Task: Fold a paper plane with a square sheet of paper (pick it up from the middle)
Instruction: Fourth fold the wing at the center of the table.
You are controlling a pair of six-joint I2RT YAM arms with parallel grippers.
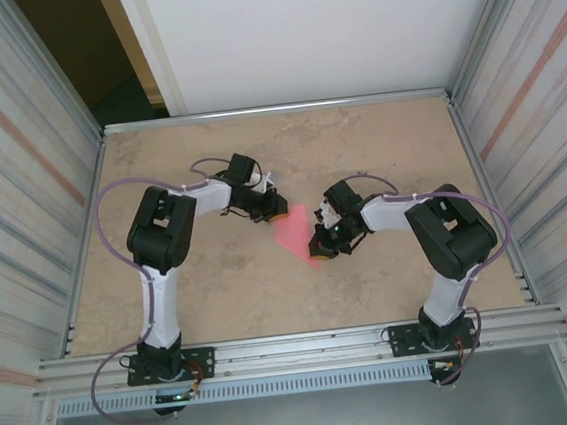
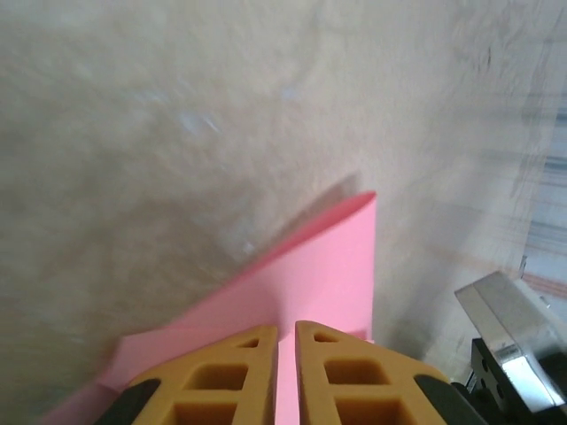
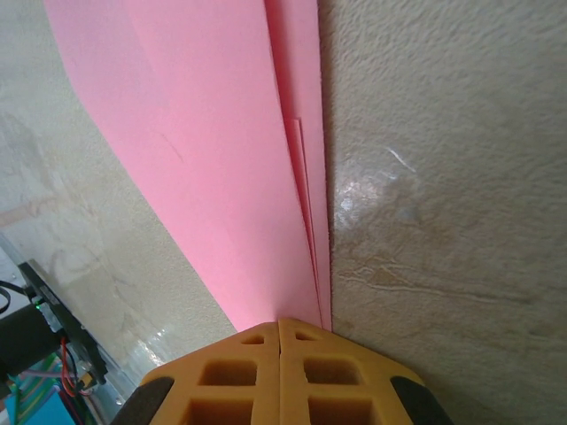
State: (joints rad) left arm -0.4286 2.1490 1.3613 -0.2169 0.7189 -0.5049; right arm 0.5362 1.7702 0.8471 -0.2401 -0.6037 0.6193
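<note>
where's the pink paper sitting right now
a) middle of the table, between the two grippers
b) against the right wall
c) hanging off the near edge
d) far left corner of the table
a: in the top view the pink paper lies near the middle of the table, with the left gripper at its far end and the right gripper at its near end.

Plain pink paper (image 1: 294, 234) on a mottled beige table (image 1: 220, 279); orange-yellow fingers (image 3: 257, 372); black-and-white arms (image 1: 160, 234) with purple cables (image 1: 111, 194).
</note>
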